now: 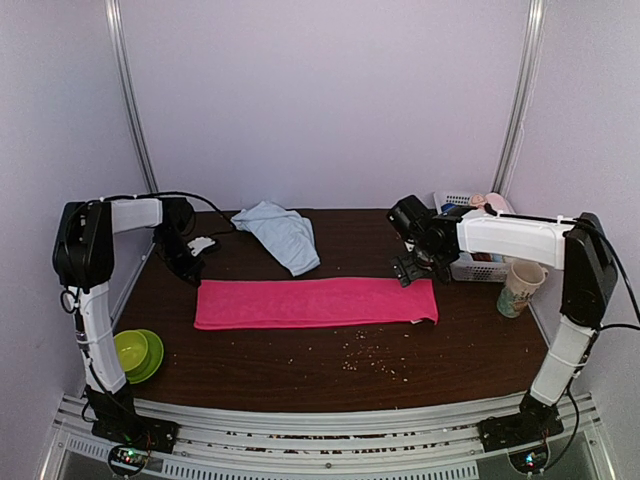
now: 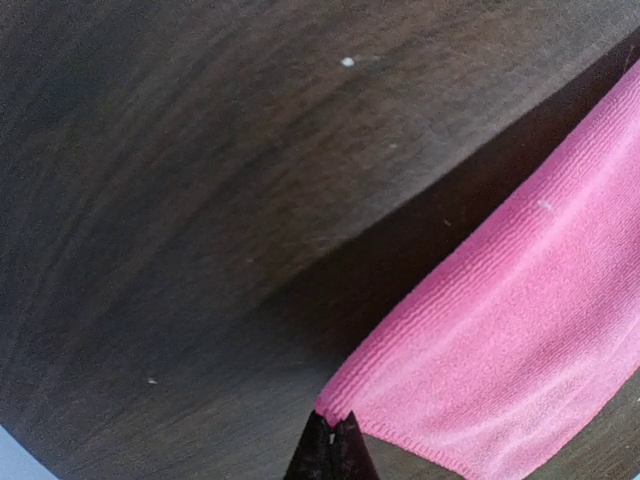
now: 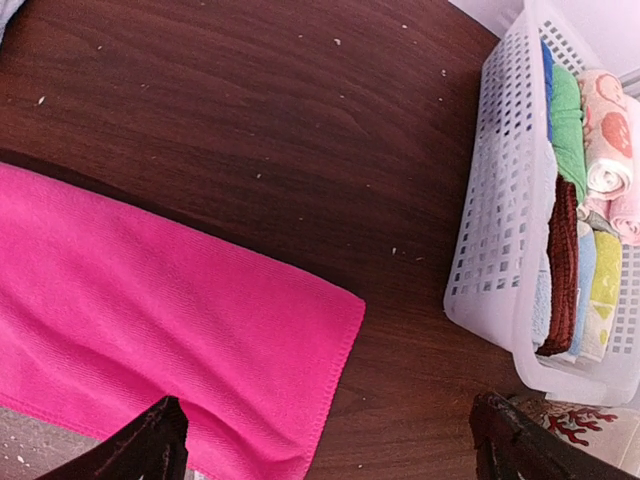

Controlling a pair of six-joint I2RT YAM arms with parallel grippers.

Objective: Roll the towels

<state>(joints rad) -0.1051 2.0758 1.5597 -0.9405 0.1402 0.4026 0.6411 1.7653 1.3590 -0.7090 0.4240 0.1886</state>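
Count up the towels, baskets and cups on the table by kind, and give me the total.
Towels: 2, the pink towel and the light blue towel
Baskets: 1, the white basket
Cups: 1, the patterned cup
Total: 4

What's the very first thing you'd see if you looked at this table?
The bright pink towel jumps out first, lying flat in a long strip across the middle of the dark table. Just behind it sits a crumpled blue towel. At the right edge, a white basket is packed with colourful cloths.
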